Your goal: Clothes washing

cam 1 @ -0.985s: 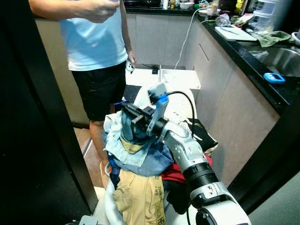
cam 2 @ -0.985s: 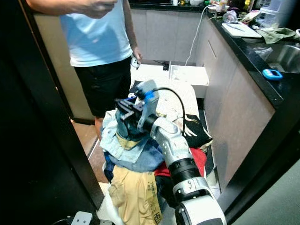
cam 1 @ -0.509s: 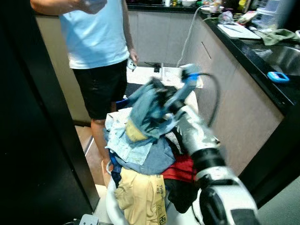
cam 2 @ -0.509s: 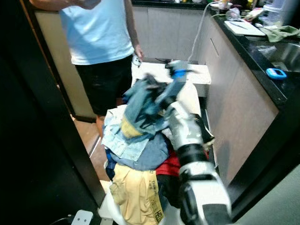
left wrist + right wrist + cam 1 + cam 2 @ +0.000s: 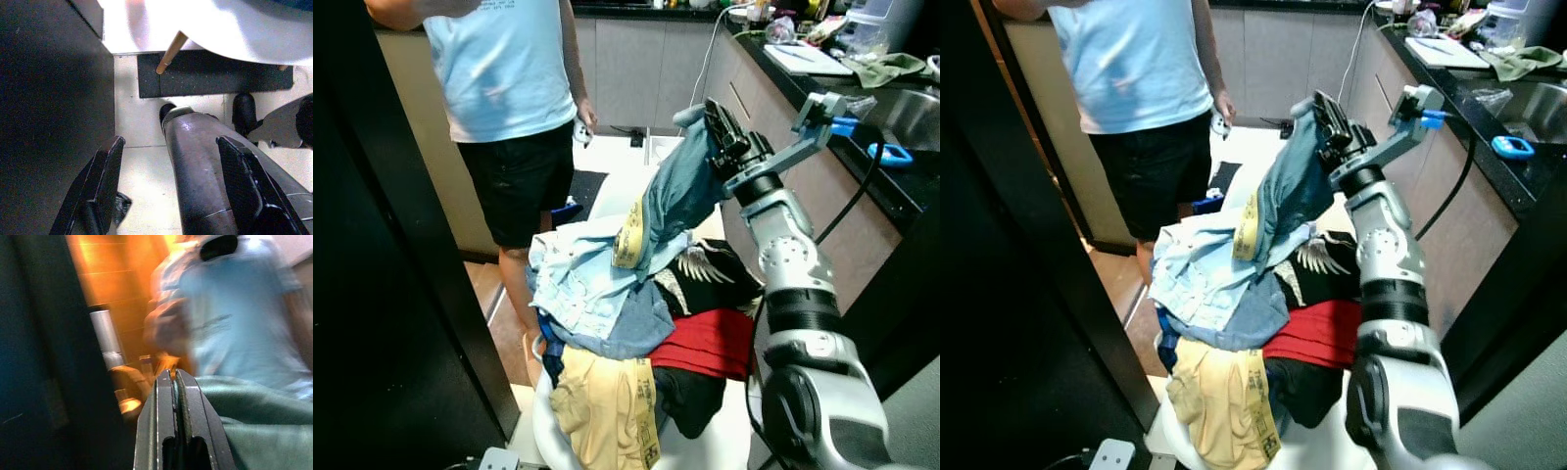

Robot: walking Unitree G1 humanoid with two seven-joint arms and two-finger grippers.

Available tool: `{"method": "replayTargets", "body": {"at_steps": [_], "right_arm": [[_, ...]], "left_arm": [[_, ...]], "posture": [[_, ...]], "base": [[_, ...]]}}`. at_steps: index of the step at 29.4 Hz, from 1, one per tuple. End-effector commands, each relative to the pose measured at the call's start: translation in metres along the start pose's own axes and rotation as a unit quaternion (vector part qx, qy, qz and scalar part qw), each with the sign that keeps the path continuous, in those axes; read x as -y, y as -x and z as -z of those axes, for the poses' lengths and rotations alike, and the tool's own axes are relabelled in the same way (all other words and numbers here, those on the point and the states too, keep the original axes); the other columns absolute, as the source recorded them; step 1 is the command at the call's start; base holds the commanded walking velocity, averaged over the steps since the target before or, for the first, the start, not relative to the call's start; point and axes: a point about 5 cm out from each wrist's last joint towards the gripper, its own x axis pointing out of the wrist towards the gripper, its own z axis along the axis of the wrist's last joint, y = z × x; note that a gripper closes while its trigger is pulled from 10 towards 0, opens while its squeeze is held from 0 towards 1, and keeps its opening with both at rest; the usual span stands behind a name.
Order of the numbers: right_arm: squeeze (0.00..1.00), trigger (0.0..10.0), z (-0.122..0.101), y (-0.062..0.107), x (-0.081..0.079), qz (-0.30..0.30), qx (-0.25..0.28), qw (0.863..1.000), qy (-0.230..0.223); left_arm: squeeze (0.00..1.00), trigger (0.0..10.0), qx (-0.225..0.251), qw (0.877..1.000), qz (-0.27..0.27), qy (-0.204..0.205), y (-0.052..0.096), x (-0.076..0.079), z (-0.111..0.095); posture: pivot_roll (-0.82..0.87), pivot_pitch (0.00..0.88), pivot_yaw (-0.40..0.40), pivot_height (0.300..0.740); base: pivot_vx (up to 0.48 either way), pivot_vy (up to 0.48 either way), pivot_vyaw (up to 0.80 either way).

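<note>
Blue-grey garment (image 5: 677,191) hangs lifted above the laundry pile (image 5: 626,323), its lower end touching the heap. Right gripper (image 5: 720,122) is clamped on its top edge, fingers pressed together. Left gripper (image 5: 171,191), fingers spread wide and holding nothing, hangs over floor. Person (image 5: 509,88) stands just behind the pile.

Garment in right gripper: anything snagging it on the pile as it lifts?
The right gripper is shut on the garment. Its lower end drapes on the pale denim shirt atop the pile, so it may drag. Nothing lies over it.
</note>
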Motion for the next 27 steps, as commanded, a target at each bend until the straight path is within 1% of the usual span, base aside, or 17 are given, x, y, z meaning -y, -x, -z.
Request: {"method": "replayTargets", "body": {"at_steps": [1, 4, 9, 11, 15, 16, 21, 23, 24, 25, 26, 27], "right_arm": [[0.0, 0.0, -0.004, 0.004, -0.004, -0.028, 0.001, 1.0, -0.005], [0.0, 0.0, -0.001, 0.006, -0.009, -0.052, -0.007, 0.999, -0.014], [0.0, 0.0, 0.002, 0.007, -0.013, -0.066, -0.009, 0.997, -0.025], [0.0, 0.0, 0.008, 0.009, -0.019, -0.091, -0.015, 0.995, -0.044], [0.0, 0.0, 0.01, 0.011, -0.022, -0.108, -0.014, 0.992, -0.058], [0.0, 0.0, 0.009, 0.014, -0.024, -0.12, -0.016, 0.99, -0.066], [0.0, 0.0, 0.009, 0.015, -0.025, -0.128, -0.017, 0.989, -0.072], [0.0, 0.0, 0.009, 0.022, -0.032, -0.163, -0.022, 0.982, -0.088], [0.0, 0.0, 0.009, 0.022, -0.032, -0.163, -0.022, 0.982, -0.088], [0.0, 0.0, 0.01, 0.026, -0.035, -0.183, -0.026, 0.978, -0.098], [0.0, 0.0, 0.01, 0.026, -0.035, -0.183, -0.026, 0.978, -0.098], [0.0, 0.0, 0.01, 0.03, -0.039, -0.2, -0.029, 0.974, -0.106]], "left_arm": [[0.0, 10.0, -0.042, 0.999, 0.021, -0.002, 0.004, 0.009, 0.019], [0.0, 10.0, -0.045, 0.999, 0.021, -0.002, 0.004, 0.008, 0.02], [0.0, 10.0, -0.047, 0.999, 0.02, 0.0, 0.005, 0.007, 0.021], [0.0, 10.0, -0.056, 0.998, 0.014, 0.004, 0.006, 0.005, 0.025], [0.0, 10.0, -0.065, 0.998, 0.009, 0.008, 0.007, 0.004, 0.029], [0.0, 10.0, -0.07, 0.997, 0.008, 0.01, 0.008, 0.005, 0.031], [0.0, 10.0, -0.073, 0.997, 0.007, 0.011, 0.009, 0.005, 0.032], [0.0, 10.0, -0.08, 0.997, 0.006, 0.009, 0.009, 0.005, 0.035], [0.0, 10.0, -0.08, 0.997, 0.006, 0.009, 0.009, 0.005, 0.035], [0.0, 10.0, -0.083, 0.996, 0.006, 0.008, 0.01, 0.006, 0.036], [0.0, 10.0, -0.083, 0.996, 0.006, 0.008, 0.01, 0.006, 0.036], [0.0, 10.0, -0.086, 0.996, 0.006, 0.006, 0.01, 0.006, 0.037]], "posture": [[-0.02, 0.0, -0.044, 0.74], [-0.02, 0.0, -0.04, 0.74], [-0.02, 0.0, -0.04, 0.74], [-0.01, 0.0, -0.039, 0.74], [-0.01, 0.0, -0.037, 0.74], [-0.01, 0.0, -0.037, 0.74], [-0.01, 0.0, -0.037, 0.74], [-0.01, 0.0, -0.034, 0.74], [-0.01, 0.0, -0.034, 0.74], [-0.01, 0.0, -0.034, 0.74], [-0.01, 0.0, -0.034, 0.74], [-0.01, 0.0, -0.033, 0.74]], "base": [[0.0, 0.0, -0.8], [0.0, 0.0, -0.8], [0.0, 0.0, -0.66], [0.0, 0.0, 0.0], [0.0, 0.0, -0.12], [0.0, 0.0, -0.8], [0.0, 0.0, -0.8], [0.0, 0.0, -0.8], [0.0, 0.0, -0.8], [0.0, 0.0, -0.8], [0.0, 0.0, -0.8], [0.0, 0.0, -0.8]]}}
